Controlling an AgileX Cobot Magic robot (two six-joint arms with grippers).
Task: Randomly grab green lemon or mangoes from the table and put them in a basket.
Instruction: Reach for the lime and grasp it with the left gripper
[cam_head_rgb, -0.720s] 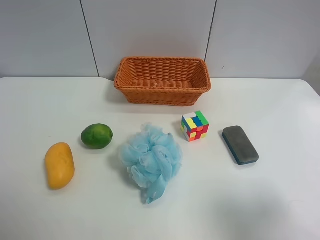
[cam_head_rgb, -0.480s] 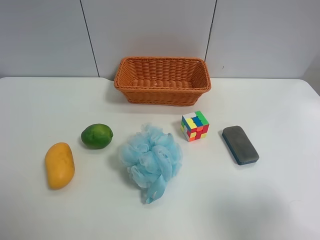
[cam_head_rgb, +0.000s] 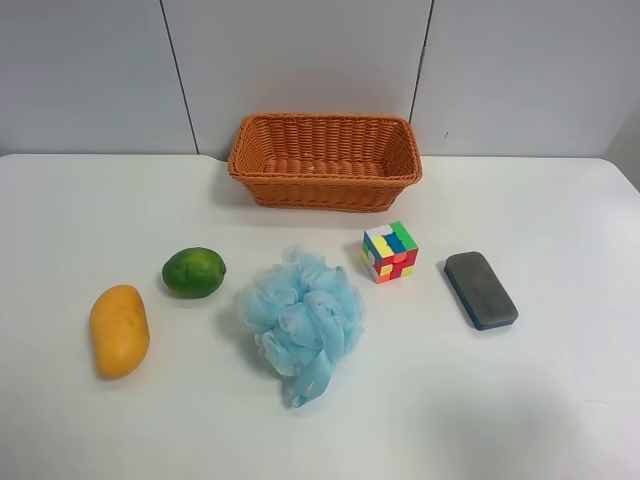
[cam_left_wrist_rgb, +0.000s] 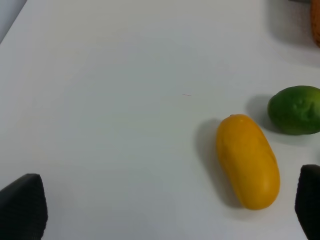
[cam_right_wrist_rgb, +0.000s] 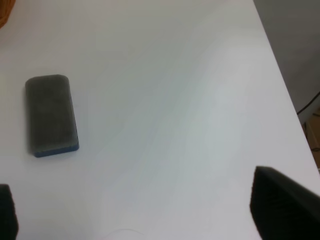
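Observation:
The yellow-orange mango (cam_head_rgb: 119, 330) lies on the white table (cam_head_rgb: 560, 400) at the exterior high view's left, with the green lemon (cam_head_rgb: 194, 271) just beyond it. The orange wicker basket (cam_head_rgb: 325, 160) stands at the back, with nothing in it. No arm shows in the exterior high view. In the left wrist view the mango (cam_left_wrist_rgb: 247, 160) and green lemon (cam_left_wrist_rgb: 296, 109) lie ahead of my left gripper (cam_left_wrist_rgb: 165, 210), whose fingertips (cam_left_wrist_rgb: 22, 207) stand wide apart and hold nothing. My right gripper (cam_right_wrist_rgb: 145, 215) is also open and empty over bare table.
A light blue bath pouf (cam_head_rgb: 302, 320) lies mid-table. A colourful puzzle cube (cam_head_rgb: 390, 251) sits right of it. A grey and blue eraser (cam_head_rgb: 480, 289) lies further right and shows in the right wrist view (cam_right_wrist_rgb: 51, 114). The table's edge (cam_right_wrist_rgb: 285, 90) runs near the right gripper.

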